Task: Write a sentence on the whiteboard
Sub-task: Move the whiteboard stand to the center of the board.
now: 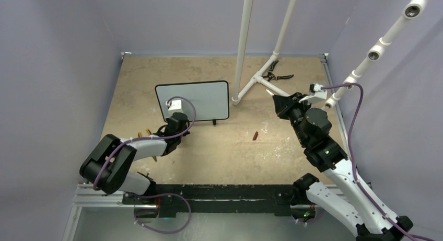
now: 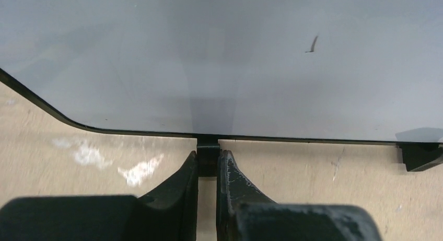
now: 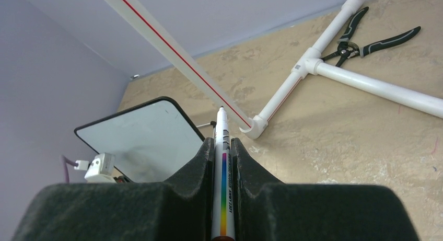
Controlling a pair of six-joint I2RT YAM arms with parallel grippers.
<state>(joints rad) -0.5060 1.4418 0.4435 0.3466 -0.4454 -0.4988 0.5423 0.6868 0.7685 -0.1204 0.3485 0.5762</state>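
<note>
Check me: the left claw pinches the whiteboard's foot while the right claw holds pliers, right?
The pliers lie on the table; the right claw holds a marker, as the right wrist view shows. The left claw does pinch the foot of the whiteboard.

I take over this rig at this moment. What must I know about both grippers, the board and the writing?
Whiteboard: left of the table's middle, blank except one tiny dark mark.
Left gripper: closed on the board's foot, pulling it along.
Right gripper: shut on the marker, tip bare, well away from the board.
A small red piece, perhaps the cap, lies on the table.
Done: marker in hand, board held.
Left: all the writing.
</note>
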